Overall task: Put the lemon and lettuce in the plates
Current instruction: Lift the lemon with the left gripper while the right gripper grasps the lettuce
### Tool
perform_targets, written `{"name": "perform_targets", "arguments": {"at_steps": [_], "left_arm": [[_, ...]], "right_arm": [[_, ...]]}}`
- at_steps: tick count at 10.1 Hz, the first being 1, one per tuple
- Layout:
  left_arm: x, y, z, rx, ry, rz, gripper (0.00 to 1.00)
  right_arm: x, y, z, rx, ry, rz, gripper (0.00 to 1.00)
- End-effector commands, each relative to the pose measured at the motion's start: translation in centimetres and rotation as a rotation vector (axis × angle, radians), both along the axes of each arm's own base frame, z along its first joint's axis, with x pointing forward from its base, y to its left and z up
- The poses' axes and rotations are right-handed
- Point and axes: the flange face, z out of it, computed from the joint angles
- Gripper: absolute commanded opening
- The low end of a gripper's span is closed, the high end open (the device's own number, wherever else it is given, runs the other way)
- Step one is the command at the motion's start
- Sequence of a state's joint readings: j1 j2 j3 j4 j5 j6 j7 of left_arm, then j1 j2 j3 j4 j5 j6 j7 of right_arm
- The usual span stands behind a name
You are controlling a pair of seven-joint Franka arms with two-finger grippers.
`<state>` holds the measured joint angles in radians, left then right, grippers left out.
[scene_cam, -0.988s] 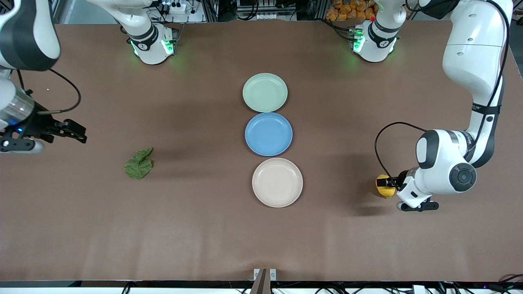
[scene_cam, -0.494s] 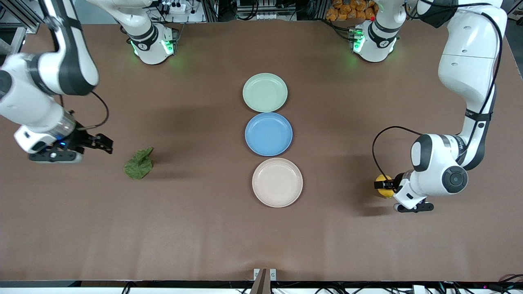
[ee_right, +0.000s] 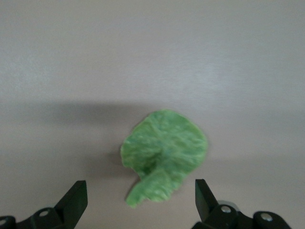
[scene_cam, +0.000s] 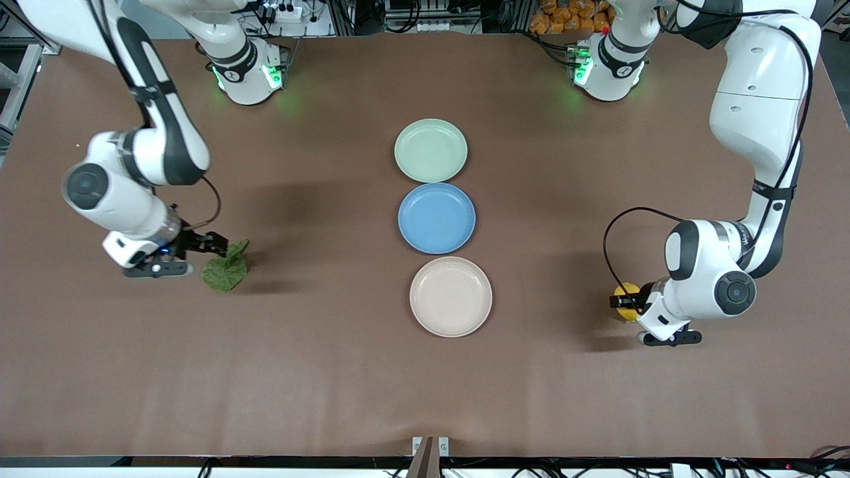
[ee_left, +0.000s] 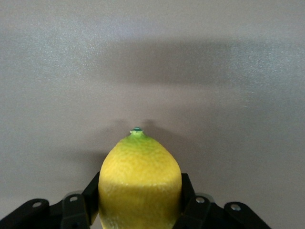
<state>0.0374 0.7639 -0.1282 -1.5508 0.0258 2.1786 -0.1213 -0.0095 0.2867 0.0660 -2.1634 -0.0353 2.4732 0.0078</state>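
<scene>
The yellow lemon lies on the table toward the left arm's end. My left gripper is shut on it, one finger pressed to each side; the left wrist view shows the lemon filling the gap between the fingers of the gripper. The green lettuce lies flat toward the right arm's end. My right gripper is open, well above the leaf's edge. In the right wrist view the lettuce lies just ahead of the gripper, its narrow end between the fingertips. The mint plate and beige plate are empty.
A blue plate sits between the mint and beige plates, in a row down the table's middle. The mint plate is farthest from the front camera, the beige one nearest. Brown table surface surrounds the lemon and the lettuce.
My right arm has swung in from the table's end and brought its open gripper to the lettuce. My left gripper has stayed at the lemon, shifting slightly.
</scene>
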Motion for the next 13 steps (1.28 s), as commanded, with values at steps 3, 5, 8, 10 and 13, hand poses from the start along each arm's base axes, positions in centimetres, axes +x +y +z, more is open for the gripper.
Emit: {"name": "perform_targets", "arguments": {"at_steps": [3, 5, 8, 10, 13], "left_arm": [[0.8, -0.7, 5.2, 0.016, -0.064, -0.019, 0.00], [0.4, -4.6, 9.4, 0.020, -0.064, -0.075, 0.00], [-1.3, -13.4, 12.2, 0.003, -0.094, -0.188, 0.00], [-1.7, -16.8, 13.1, -0.003, -0.111, -0.146, 0.00], [-2.4, -23.4, 13.7, -0.025, -0.138, -0.118, 0.00]], "right_arm": [[-0.5, 0.3, -5.2, 0.014, 0.006, 0.006, 1.00], [-0.5, -0.1, -7.3, 0.017, -0.007, -0.001, 1.00], [-0.3, -1.3, -9.4, 0.016, -0.018, -0.012, 1.00], [-0.3, -1.4, -9.7, 0.015, -0.016, -0.012, 1.00], [-0.4, -2.6, -10.0, 0.015, -0.009, -0.032, 0.84]]}}
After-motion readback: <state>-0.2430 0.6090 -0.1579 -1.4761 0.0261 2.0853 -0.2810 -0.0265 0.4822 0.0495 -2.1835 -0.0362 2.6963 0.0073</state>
